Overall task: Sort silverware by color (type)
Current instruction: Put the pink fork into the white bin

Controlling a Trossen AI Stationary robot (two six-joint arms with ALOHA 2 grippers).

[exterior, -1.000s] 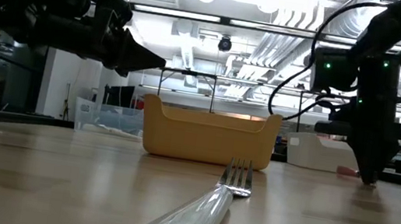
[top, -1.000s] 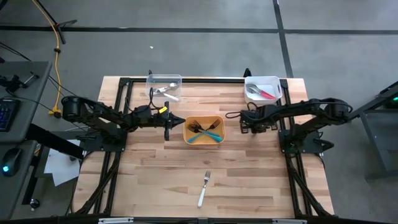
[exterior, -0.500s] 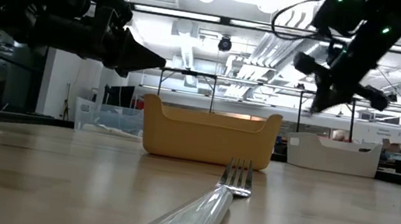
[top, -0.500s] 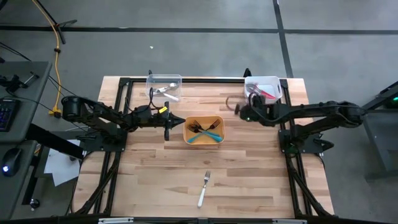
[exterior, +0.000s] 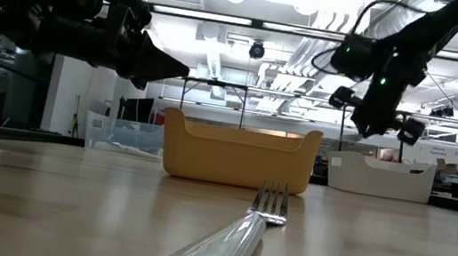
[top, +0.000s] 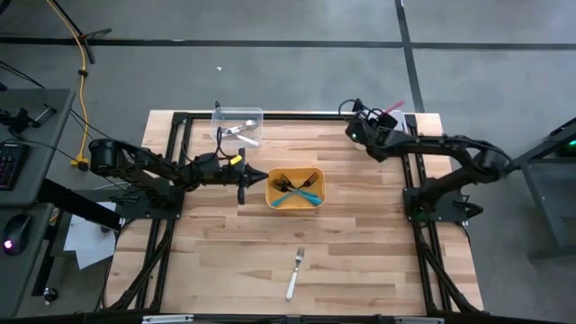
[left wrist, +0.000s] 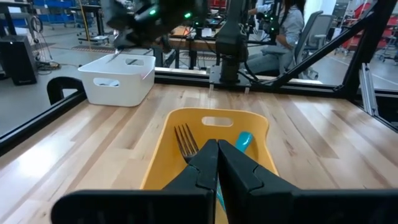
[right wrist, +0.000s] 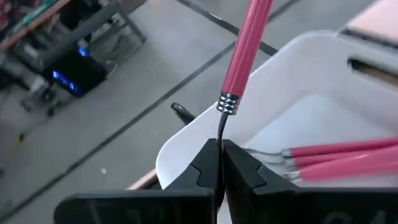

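My right gripper (right wrist: 219, 155) is shut on a pink-handled fork (right wrist: 247, 43) above the white bin (right wrist: 292, 99) at the table's far right, where more pink-handled forks (right wrist: 348, 155) lie. My left gripper (left wrist: 217, 163) hangs shut and level just left of the yellow bin (top: 295, 188), touching nothing. That bin holds dark-tined forks and blue-handled ones (left wrist: 244, 140). A fork with a pale handle (top: 295, 272) lies flat on the table near its front edge. A clear bin (top: 238, 124) at the far left holds pale-handled silverware. My right gripper pinches the fork's thin metal neck (right wrist: 221, 127) between its two fingers, just below the ringed collar of the pink handle. The handle (top: 392, 109) sticks out past the fingertips, lifted clear over the white bin's rim. The fingers hide the tines.
A black frame rail (top: 270, 115) runs along the table's far edge between the two bins. Bare wood (top: 225, 261) spreads around the lone fork. In the left wrist view a person sits at a desk (left wrist: 283, 25) beyond the table.
My right gripper has risen from the table beside the yellow bin and swung toward the far edge, over the white bin. It has rolled and tipped from pointing down to slanting, taking the pink fork up with it. My left arm has kept still.
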